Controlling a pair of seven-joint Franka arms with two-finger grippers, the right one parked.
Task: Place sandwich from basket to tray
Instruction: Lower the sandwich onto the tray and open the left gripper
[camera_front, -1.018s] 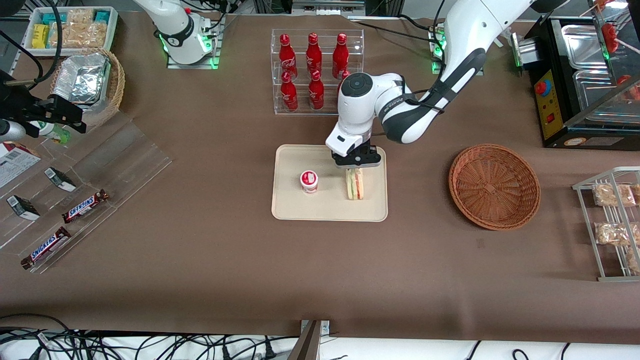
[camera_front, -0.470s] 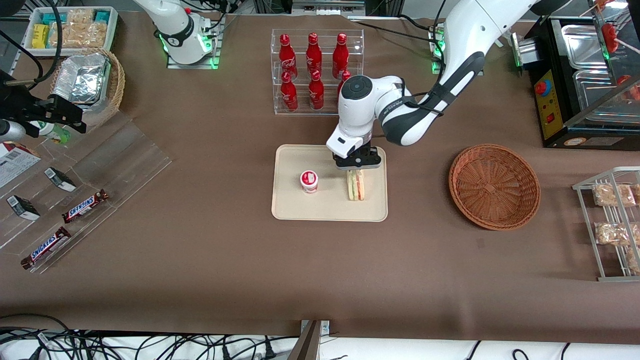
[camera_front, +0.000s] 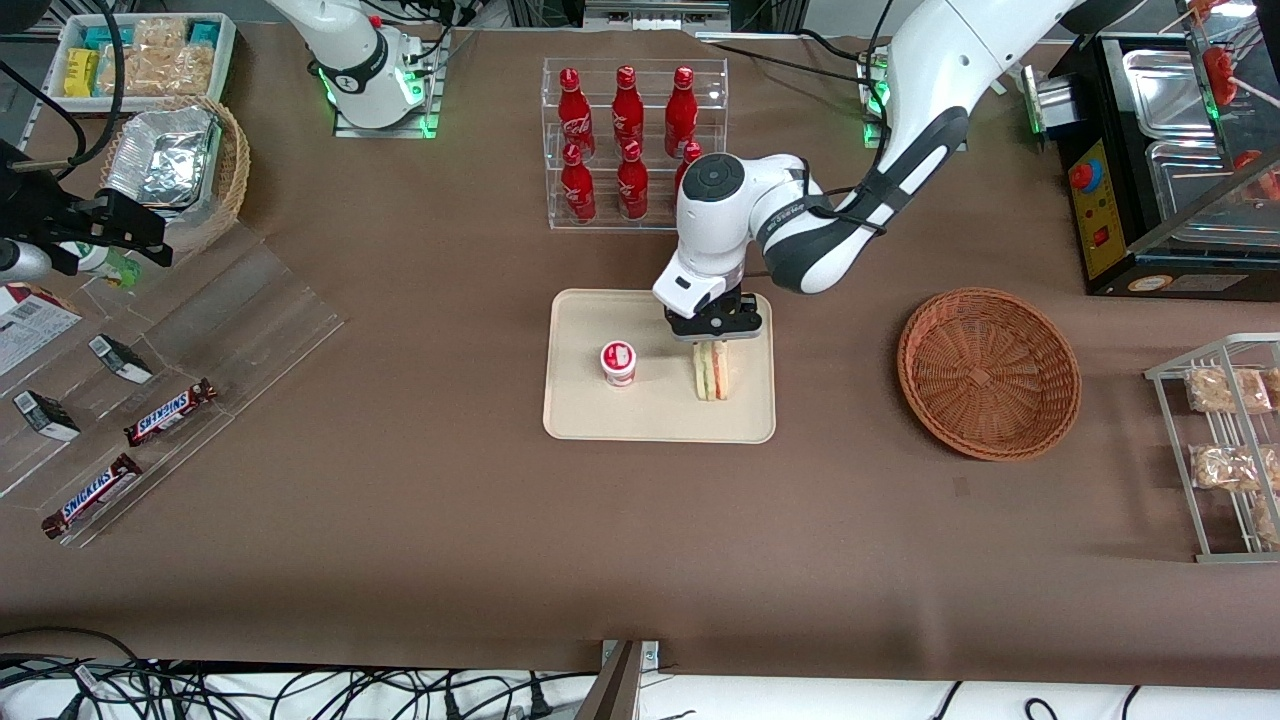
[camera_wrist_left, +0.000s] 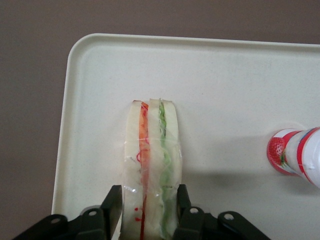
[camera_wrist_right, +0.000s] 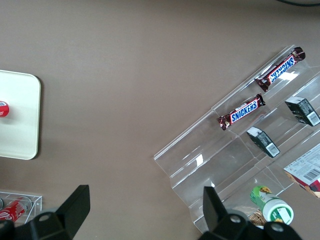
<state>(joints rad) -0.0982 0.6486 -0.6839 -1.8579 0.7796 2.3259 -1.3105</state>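
Black fingers (camera_wrist_left: 113, 207) flanking layered sandwich (camera_wrist_left: 151, 165)

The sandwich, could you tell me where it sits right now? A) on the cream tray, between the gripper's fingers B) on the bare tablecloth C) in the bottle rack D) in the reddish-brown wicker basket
A: the sandwich stands on its edge on the tray, with the gripper closed on its sides, beside the small yogurt bottle; the basket holds nothing.

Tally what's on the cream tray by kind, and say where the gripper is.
Triangular wrapped sandwich: 1
Small red-and-white strawberry yogurt cup: 1
Total on the cream rectangular tray: 2
The left gripper is above the tray, fingers against the sandwich's sides.
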